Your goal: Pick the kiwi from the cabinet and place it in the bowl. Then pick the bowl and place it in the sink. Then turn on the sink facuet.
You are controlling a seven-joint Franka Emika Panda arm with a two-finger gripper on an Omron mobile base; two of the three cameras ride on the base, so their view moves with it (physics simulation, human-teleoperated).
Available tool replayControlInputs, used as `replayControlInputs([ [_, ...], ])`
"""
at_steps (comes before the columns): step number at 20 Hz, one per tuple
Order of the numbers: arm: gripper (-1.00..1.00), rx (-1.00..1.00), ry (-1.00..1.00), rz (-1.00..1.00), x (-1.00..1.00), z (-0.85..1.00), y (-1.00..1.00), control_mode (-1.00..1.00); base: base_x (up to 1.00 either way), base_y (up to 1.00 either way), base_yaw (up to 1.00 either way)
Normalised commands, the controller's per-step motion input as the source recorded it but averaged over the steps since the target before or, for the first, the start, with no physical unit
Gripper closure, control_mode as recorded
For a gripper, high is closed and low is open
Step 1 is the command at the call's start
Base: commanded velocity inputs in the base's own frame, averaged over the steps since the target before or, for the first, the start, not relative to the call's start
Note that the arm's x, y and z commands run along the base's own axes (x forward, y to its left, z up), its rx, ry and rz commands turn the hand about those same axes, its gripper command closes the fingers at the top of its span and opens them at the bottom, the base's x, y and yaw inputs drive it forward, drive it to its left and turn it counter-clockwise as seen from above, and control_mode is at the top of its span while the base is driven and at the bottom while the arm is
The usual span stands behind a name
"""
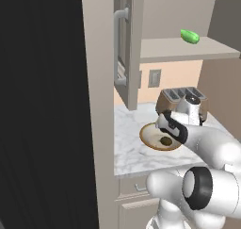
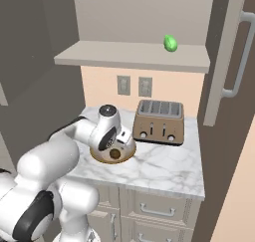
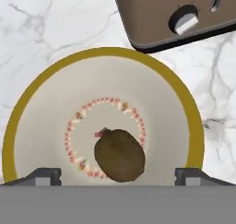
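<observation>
We are hovering our gripper [image 3: 118,174] just above the bowl [image 3: 37,103], fingers spread wide and holding nothing. The kiwi [image 3: 120,155] is lying inside the bowl, off its centre. The bowl is sitting on the marble counter [image 3: 41,29], just beside the toaster [image 3: 175,13].

A bronze toaster [image 3: 175,15] stands just beyond the pincer on the marble counter [image 3: 41,29]; a green, perhaps oblong item [image 2: 170,43] lies well above it.
</observation>
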Motion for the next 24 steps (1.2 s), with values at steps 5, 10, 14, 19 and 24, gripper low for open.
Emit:
replayControlInputs([
  [5,-1.00,0.21,0.17,-0.31,-0.57,0.01,-0.71,-1.00,0.00,0.00,0.00],
  [10,-1.00,0.18,0.05,-0.05,0.13,-0.33,-0.41,-1.00,0.00,0.00,0.00],
  [14,-1.00,0.09,0.01,0.00,0.38,-0.28,-0.02,-1.00,0.00,0.00,0.00],
  [19,-1.00,0.04,0.04,0.00,0.59,-0.21,0.00,-1.00,0.00,0.00,0.00],
  [24,-1.00,0.01,0.02,0.00,0.43,-0.29,0.00,-1.00,0.00,0.00,0.00],
])
